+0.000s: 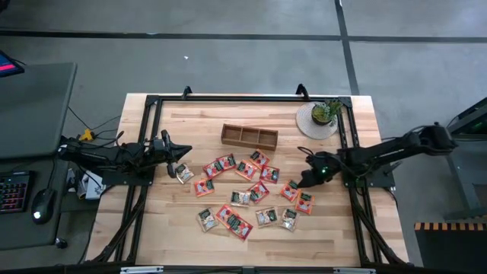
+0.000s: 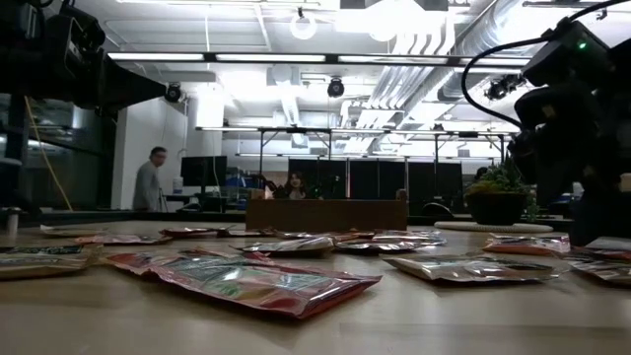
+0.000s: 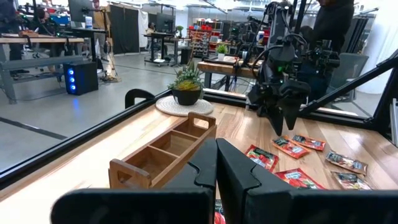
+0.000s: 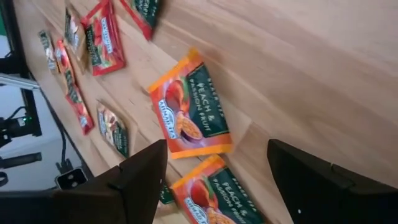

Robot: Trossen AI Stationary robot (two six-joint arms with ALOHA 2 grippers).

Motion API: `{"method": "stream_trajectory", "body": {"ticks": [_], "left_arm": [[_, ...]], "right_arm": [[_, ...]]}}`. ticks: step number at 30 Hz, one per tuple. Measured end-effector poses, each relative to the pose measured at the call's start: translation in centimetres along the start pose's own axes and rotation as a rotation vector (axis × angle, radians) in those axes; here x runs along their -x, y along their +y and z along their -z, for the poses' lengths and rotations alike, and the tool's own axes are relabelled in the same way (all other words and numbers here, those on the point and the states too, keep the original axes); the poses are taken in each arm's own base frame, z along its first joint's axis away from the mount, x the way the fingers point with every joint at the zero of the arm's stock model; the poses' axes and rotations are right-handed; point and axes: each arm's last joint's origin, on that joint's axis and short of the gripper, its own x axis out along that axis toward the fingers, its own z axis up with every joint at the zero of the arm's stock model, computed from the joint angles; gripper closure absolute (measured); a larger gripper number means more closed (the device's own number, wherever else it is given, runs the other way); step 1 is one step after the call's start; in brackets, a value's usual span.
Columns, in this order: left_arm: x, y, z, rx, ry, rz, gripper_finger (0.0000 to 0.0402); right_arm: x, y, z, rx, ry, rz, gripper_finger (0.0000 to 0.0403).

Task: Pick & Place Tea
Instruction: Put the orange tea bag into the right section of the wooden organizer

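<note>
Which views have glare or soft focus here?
Low view: ceiling lights blow out white, the nearest red sachet is soft, the right gripper a dark silhouette. Right wrist view: the orange sachet print is readable, own fingers blurred. High view: evenly lit.

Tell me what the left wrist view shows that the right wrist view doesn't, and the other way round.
Only the left wrist view shows the wooden tray, the potted plant on its mat and the right end effector, open above the sachets. Only the right wrist view shows an orange sachet close enough to read its peach and passion fruit label, framed by that arm's spread fingers. Both show red-orange tea sachets lying flat on the wooden table.
</note>
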Motion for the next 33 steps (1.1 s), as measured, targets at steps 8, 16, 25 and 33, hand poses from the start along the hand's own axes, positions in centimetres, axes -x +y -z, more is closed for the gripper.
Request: {"method": "stream_trajectory", "body": {"ticks": [8, 16, 25, 33], "left_arm": [[0.0, 0.0, 0.0, 0.0, 0.0, 0.0, 0.0401], [0.0, 0.0, 0.0, 0.0, 0.0, 0.0, 0.0401], [0.0, 0.0, 0.0, 0.0, 0.0, 0.0, 0.0401], [0.0, 0.0, 0.0, 0.0, 0.0, 0.0, 0.0401]], "right_arm": [[-1.0, 0.2, -0.2, 0.011, 0.026, -0.016, 0.0128], [-1.2, 0.0, -0.3, 0.005, 0.035, -0.002, 0.0151], [-1.3, -0.2, -0.2, -0.016, 0.03, 0.011, 0.0251], [-1.3, -0.3, -0.2, -0.019, 0.031, 0.019, 0.0329]]}}
